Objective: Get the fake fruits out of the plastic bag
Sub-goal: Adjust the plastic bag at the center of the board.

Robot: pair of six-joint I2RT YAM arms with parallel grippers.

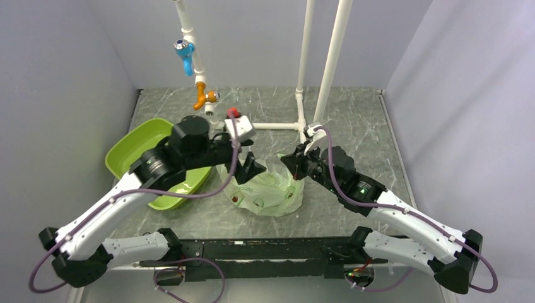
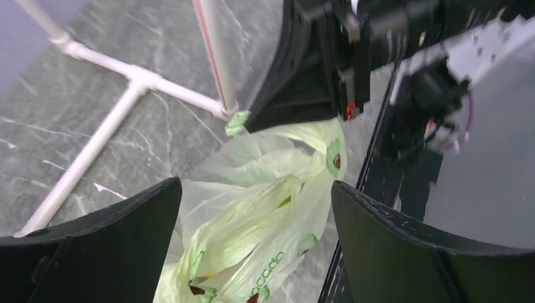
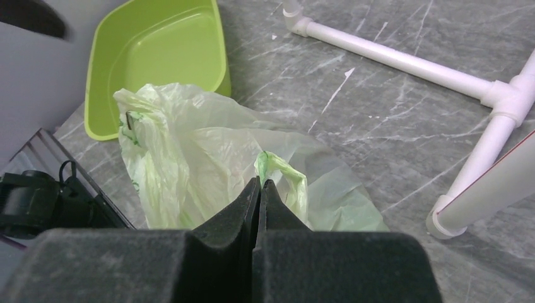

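The pale-green plastic bag [image 1: 270,192] lies crumpled on the marble table between the arms. My right gripper [image 1: 294,165] is shut on one of its tie handles [image 3: 278,169] at the bag's right edge and holds it up; the jaws [image 3: 259,184] are pressed together. My left gripper [image 1: 250,170] is open and empty just over the bag's left side, with the bag [image 2: 252,214] showing between its wide-apart fingers [image 2: 107,246]. The fake fruits are hidden inside the bag; only small dark prints show through the plastic.
A rigid lime-green tray [image 1: 120,153] stands left of the bag, partly under my left arm; it also shows in the right wrist view [image 3: 158,57]. A white pipe frame [image 1: 301,123] stands behind the bag, with blue [image 1: 185,52] and orange [image 1: 202,96] fittings hanging above.
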